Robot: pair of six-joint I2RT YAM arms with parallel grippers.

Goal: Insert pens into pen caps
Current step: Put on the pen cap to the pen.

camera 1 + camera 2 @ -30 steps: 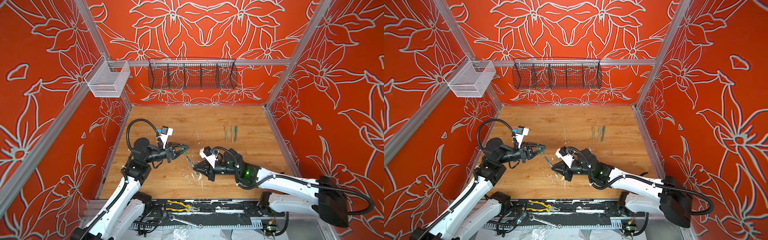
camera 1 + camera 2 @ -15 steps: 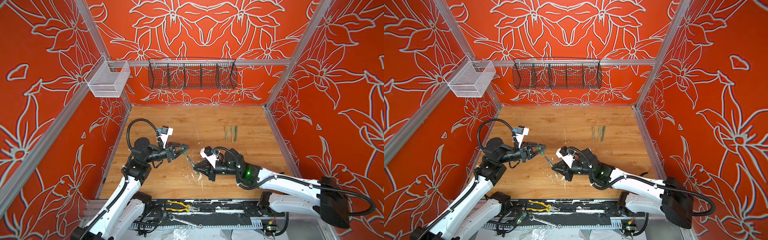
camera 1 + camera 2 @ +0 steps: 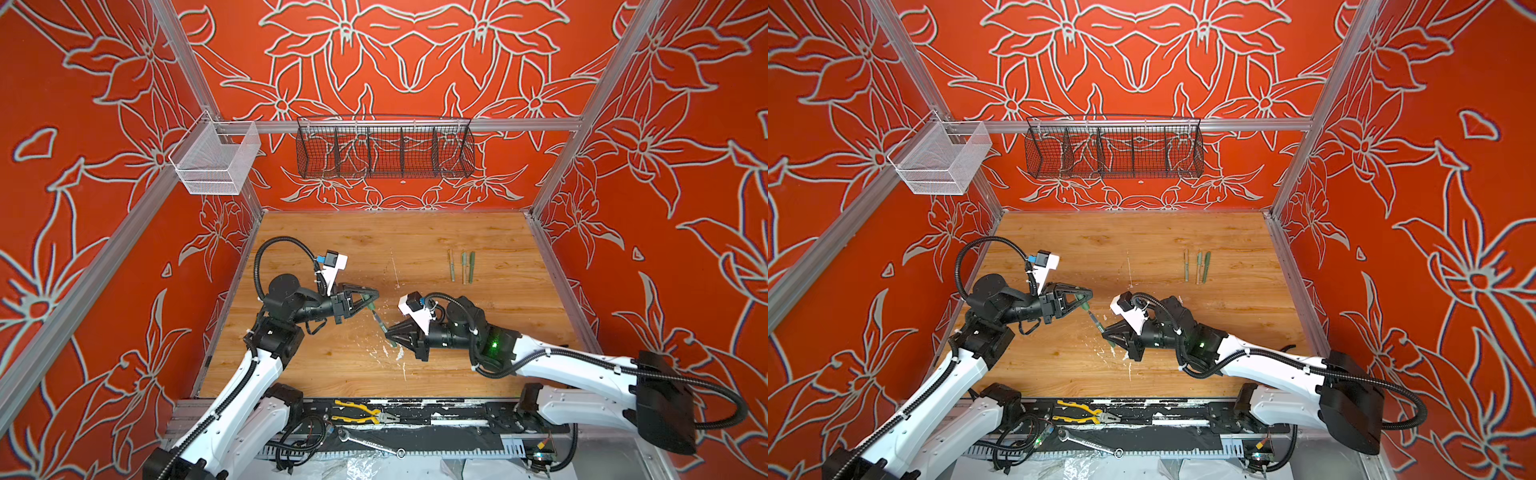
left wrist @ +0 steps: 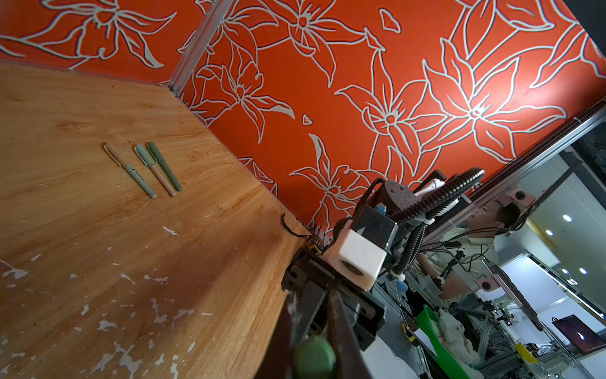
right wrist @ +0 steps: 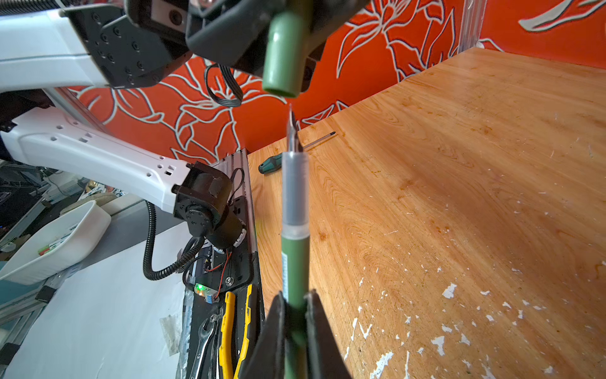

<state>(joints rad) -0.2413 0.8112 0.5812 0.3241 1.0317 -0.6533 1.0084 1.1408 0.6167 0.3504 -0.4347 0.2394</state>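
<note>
My left gripper point(image 3: 372, 297) point(image 3: 1087, 297) point(image 4: 313, 315) is shut on a green pen cap point(image 3: 370, 306) point(image 4: 314, 357) point(image 5: 283, 55), held above the table near its front middle. Its open mouth faces the right arm. My right gripper point(image 3: 390, 332) point(image 3: 1106, 332) point(image 5: 295, 297) is shut on the lower barrel of a green pen point(image 3: 380, 322) point(image 5: 295, 256). The pen's dark pointed tip aims at the cap's mouth, with a short gap between them. Three pens point(image 3: 461, 266) point(image 4: 147, 170) with caps on lie side by side at the back right.
Yellow-handled pliers point(image 3: 361, 411) and a wrench point(image 3: 370, 442) lie on the black rail in front of the table. A green-handled screwdriver point(image 5: 272, 162) lies near the table's left edge. A black wire basket point(image 3: 384, 147) and a white mesh basket point(image 3: 216, 160) hang on the walls.
</note>
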